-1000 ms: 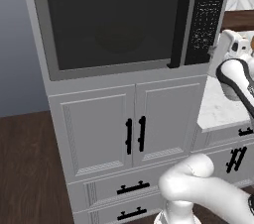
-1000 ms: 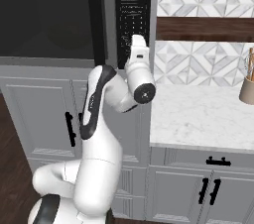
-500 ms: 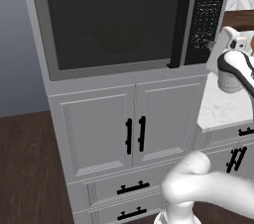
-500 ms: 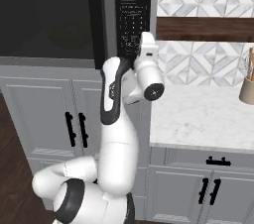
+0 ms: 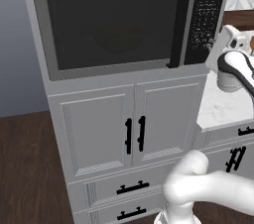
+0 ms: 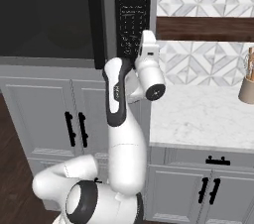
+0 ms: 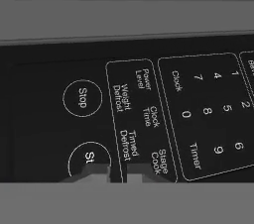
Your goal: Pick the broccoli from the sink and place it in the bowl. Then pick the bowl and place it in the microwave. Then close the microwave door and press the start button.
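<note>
The microwave (image 5: pixel 124 25) is built in above the grey cabinets (image 5: pixel 129 129), and its door (image 5: pixel 111 20) lies flat in the frame, with the black bar handle (image 5: pixel 174 20) standing upright next to the keypad (image 5: pixel 207 15). So the door looks closed, which is needed before a start press can work. Through the dark window a faint round shape shows at about the middle; it may be the bowl, but the glass is too dark to be sure, and the broccoli cannot be made out there.

The arm reaches up from the base and bends so that the hand points straight at the keypad. In the left base view the gripper (image 5: pixel 214 44) is at the low part of the panel, touching it or very nearly. This pose makes sense, because the round buttons sit at the bottom end of the keypad. In the hand view the two fingertips (image 7: pixel 96 171) stand close together with only a narrow slit between them, and they hold nothing. Such a nearly closed gripper gives one firm blunt point for pushing, better than two spread fingers. The tips sit right at the start button (image 7: pixel 89 158), of which only part of the word can be read, while the Stop button (image 7: pixel 83 97) is beside it and free. The camera is rolled, so the labels run sideways.

By this judgement the last step, the press on start, is in hand. The risk is small: a slip toward Stop.
</note>
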Robot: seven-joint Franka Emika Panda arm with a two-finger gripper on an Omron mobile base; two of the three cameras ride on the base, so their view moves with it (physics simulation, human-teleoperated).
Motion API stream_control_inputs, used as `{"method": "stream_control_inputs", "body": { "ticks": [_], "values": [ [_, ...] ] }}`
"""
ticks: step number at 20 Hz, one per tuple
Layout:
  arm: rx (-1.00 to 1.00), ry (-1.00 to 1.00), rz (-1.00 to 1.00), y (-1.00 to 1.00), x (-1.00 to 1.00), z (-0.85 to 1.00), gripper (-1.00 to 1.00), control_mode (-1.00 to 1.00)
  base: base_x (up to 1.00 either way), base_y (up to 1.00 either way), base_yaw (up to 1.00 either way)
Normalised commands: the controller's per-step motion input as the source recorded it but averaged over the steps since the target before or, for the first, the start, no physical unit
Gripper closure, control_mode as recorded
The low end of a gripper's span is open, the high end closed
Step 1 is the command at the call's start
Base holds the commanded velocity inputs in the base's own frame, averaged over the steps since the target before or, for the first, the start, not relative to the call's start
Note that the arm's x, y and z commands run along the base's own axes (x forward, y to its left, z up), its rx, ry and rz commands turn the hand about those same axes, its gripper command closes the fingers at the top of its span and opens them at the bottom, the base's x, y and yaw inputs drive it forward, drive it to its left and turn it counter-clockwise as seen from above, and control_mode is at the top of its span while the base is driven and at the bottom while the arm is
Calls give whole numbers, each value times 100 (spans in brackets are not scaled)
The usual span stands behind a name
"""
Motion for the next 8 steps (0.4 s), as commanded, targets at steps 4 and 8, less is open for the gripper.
{"method": "stream_control_inputs", "body": {
  "ticks": [4, 8],
  "values": [
    [1, -10, 1, -24, -66, 0, 100, -100, 0, 0, 0],
    [0, -1, 14, -44, -100, -14, 100, -100, 0, 0, 0]
  ]
}}
